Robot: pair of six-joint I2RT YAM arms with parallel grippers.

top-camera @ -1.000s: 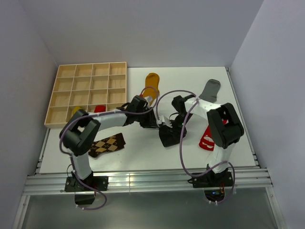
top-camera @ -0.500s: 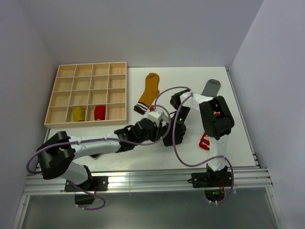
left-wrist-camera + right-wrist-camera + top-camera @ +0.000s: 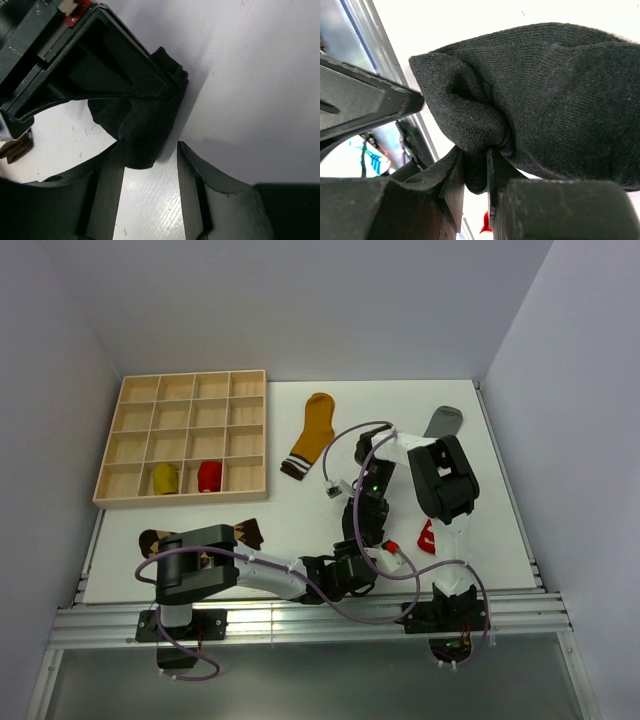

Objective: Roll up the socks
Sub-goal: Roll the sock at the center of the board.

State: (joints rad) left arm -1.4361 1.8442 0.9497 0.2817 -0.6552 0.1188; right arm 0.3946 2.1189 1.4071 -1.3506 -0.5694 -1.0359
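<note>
Mid-roll: black sock [image 3: 545, 90] bunched at lower centre of overhead frame. Right claw [image 3: 476, 175] pinches a fold. Left claw [image 3: 150, 152] wide, sock tip between its fingers. Next, likely: close left, tuck roll.

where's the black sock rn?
Top view, near-centre of the table: the black sock is pinched in the right gripper, its loose end between the open fingers of the left gripper, left of the red sock.
</note>
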